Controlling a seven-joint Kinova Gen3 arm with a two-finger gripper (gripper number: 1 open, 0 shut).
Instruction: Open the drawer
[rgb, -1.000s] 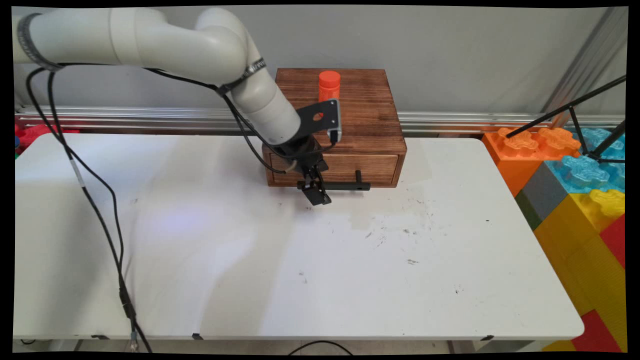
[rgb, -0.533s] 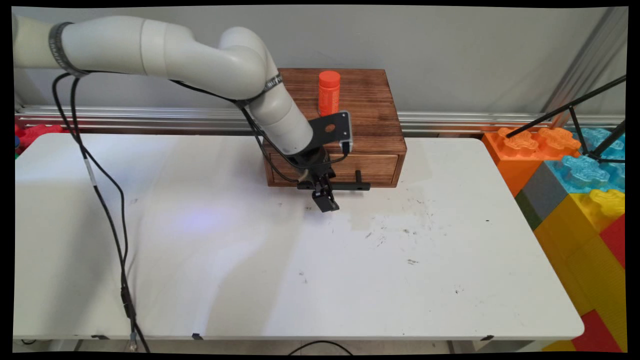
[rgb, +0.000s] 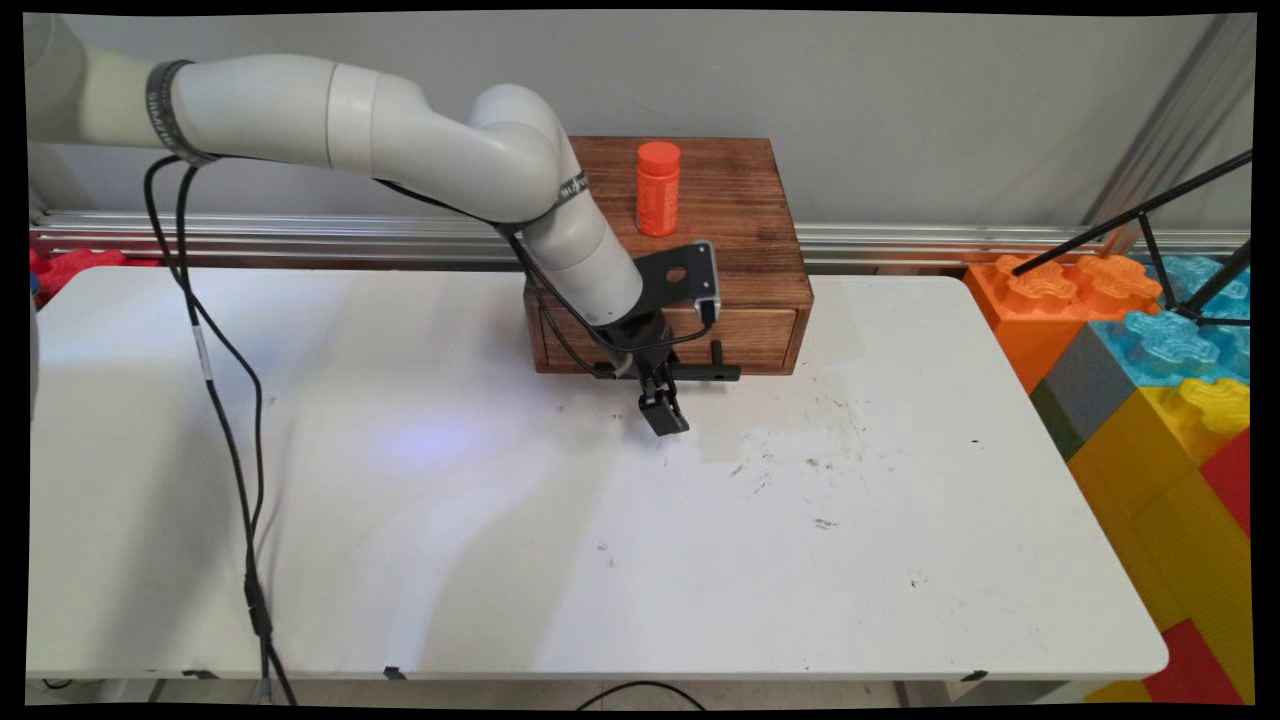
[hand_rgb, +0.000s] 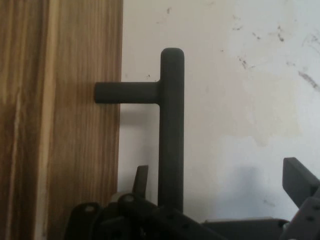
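Gripper (rgb: 664, 413) hangs at the drawer handle (hand_rgb: 171, 130) near the tabletop's (rgb: 600, 560) far edge, its 2 fingers spread apart.

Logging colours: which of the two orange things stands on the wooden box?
The small orange bottle, upright atop the wooden box; the big orange block sits beyond the right edge of the table.

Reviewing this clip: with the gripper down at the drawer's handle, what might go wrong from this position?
1. The gripper straddles the black bar handle off-centre, with one finger nearer to it than the other, so closing may knock it sideways.
2. The orange bottle stands upright on the wooden drawer box; a jolt could topple it.
3. The black cables hang low and may snag.
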